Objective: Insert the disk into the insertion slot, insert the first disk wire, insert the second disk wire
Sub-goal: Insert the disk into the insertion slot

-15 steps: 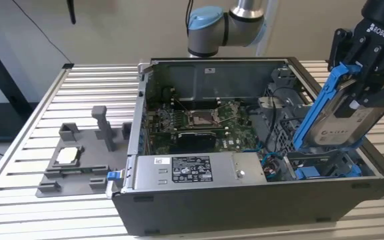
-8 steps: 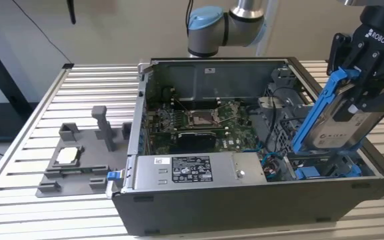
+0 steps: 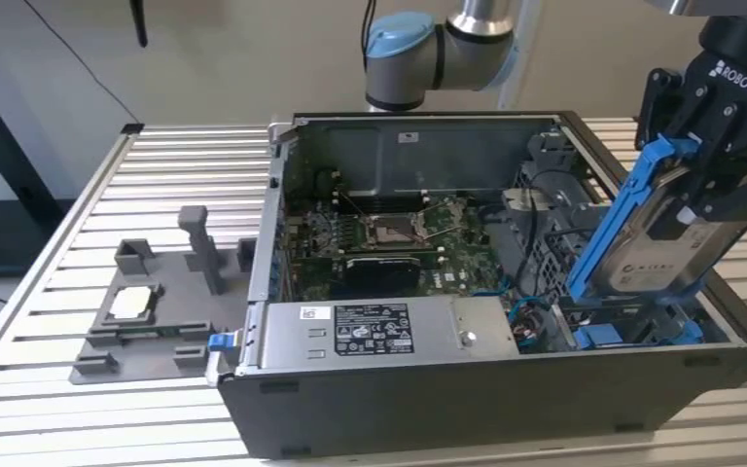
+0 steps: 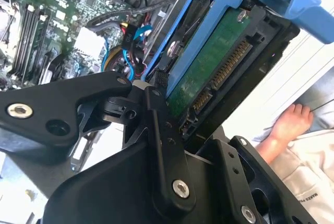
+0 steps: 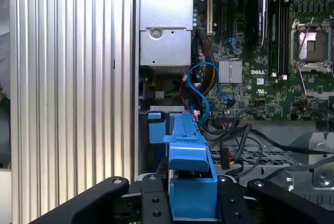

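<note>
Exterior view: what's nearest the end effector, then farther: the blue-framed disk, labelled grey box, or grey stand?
1. The disk: in the end effector, exterior view's right.
2. The labelled grey box: inside the case.
3. The grey stand: exterior view's left, on the table.

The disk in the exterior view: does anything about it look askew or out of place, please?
Yes: the gripper holds the disk on edge and leaning, its lower end just inside the open computer case, not seated. Also, a person's hand shows beyond it in the second wrist view.
</note>
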{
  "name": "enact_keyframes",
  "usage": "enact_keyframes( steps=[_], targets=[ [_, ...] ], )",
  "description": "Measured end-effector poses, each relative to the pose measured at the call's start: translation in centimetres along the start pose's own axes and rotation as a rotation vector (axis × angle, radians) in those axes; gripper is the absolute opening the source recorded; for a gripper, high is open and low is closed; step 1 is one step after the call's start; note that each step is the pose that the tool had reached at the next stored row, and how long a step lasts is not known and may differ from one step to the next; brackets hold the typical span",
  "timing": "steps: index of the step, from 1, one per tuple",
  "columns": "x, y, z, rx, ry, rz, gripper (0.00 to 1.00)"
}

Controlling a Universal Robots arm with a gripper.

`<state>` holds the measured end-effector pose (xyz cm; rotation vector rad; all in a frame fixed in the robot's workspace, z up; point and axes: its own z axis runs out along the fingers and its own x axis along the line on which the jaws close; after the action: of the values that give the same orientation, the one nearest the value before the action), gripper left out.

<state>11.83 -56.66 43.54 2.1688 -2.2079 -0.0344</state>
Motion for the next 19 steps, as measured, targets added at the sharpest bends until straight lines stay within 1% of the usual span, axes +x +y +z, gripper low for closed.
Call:
enact_keyframes(
  steps=[3,8,15,19],
  targets=[
    [0.0,-0.01,0.29,0.0,0.0005,-0.001,0.33],
    [-0.01,-0.05,1.05,0.0012,0.001,-0.008,0.33],
    [-0.03,-0.1,2.01,0.0128,0.0009,-0.01,0.33],
    [-0.04,-0.12,2.53,0.013,0.0009,-0.01,0.33]
  ],
)
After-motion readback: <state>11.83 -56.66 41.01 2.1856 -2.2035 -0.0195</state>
